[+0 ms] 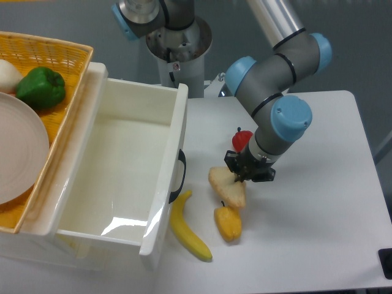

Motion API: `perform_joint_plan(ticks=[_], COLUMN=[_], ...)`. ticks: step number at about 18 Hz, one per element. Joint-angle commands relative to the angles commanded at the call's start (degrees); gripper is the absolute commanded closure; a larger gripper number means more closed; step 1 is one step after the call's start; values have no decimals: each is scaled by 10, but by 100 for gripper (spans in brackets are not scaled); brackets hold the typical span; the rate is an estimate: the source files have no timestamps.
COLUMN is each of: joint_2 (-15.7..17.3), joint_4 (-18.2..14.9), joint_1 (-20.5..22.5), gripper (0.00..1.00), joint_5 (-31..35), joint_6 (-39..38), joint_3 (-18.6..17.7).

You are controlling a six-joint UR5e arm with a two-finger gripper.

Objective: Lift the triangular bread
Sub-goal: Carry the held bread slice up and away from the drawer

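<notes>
The triangular bread [225, 186], a pale tan wedge with a darker crust edge, sits at the table's middle, right of the white bin. My gripper [243, 176] is shut on its upper right edge, with the black fingers pointing down and left. The bread's lower tip touches or overlaps the yellow pepper [228, 223]. I cannot tell whether the bread is lifted off the table or dragged along it.
A yellow banana [187, 228] lies left of the pepper, by the white bin [122, 177] and its black handle [180, 177]. A small red object [241, 139] lies behind my gripper. A wicker basket [67, 92] at far left holds a green pepper [40, 87] and plate [18, 153].
</notes>
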Motion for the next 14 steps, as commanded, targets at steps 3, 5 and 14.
perform_joint_plan(ticks=[3, 5, 14], joint_2=[0, 0, -12], joint_4=[2, 2, -2], joint_1=[15, 31, 65], gripper=[100, 100, 100], joint_5=[25, 43, 98], joint_6=[44, 103, 213], joint_3=[5, 11, 62])
